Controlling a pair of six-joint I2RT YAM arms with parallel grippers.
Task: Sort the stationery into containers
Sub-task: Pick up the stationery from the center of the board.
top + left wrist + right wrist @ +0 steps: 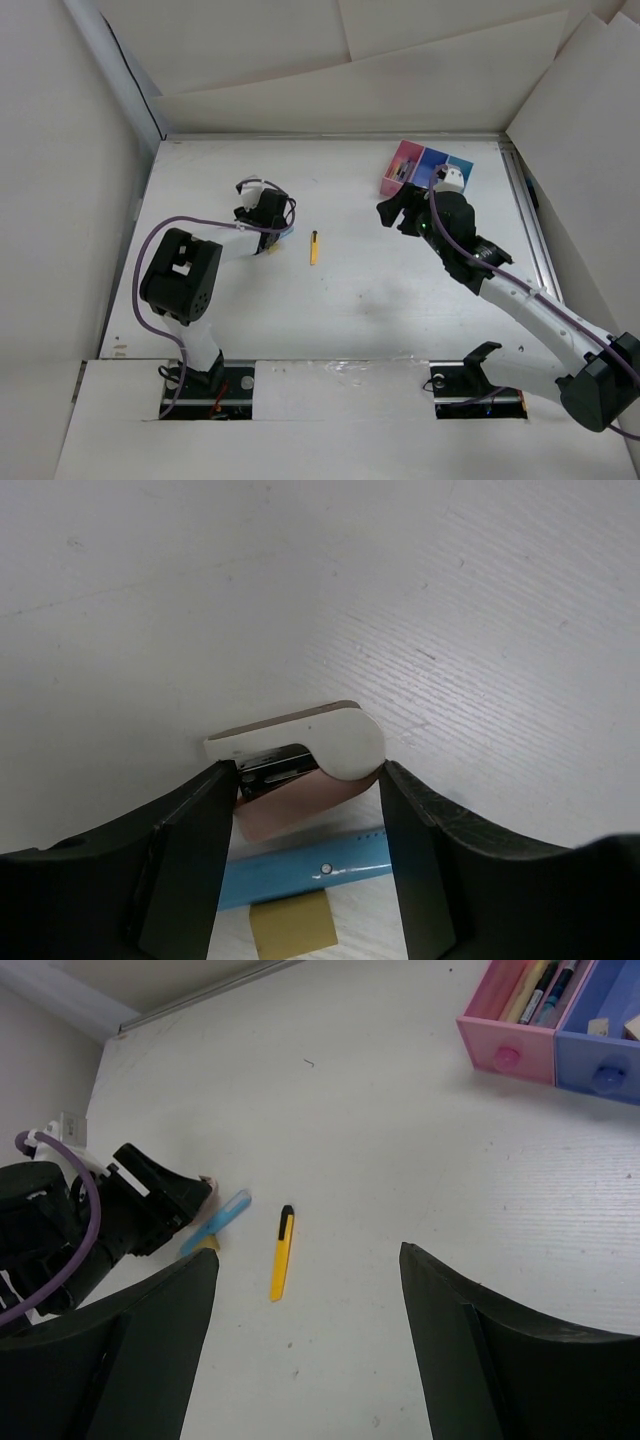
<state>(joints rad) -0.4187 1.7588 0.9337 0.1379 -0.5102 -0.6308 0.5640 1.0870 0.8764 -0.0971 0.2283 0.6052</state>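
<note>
white table [380, 310]; white board walls [400, 100] around it; metal rail [530, 225] along right edge

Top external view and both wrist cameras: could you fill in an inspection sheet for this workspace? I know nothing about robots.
Surface: white table, faint marks only.
Job's things: yellow pen loose mid-table; light-blue pen and pink-and-white item at the left gripper; tray of pink, blue and cyan compartments far right, with pens in the pink one.
Clutter: small yellow square piece by the light-blue pen; unclear what it is.
Grippers: left gripper straddles the pink-and-white item, grip unclear; right gripper open, empty.
Cables: purple cable loops along the left arm, another along the right.
Surroundings: white boards wall in the table.
</note>
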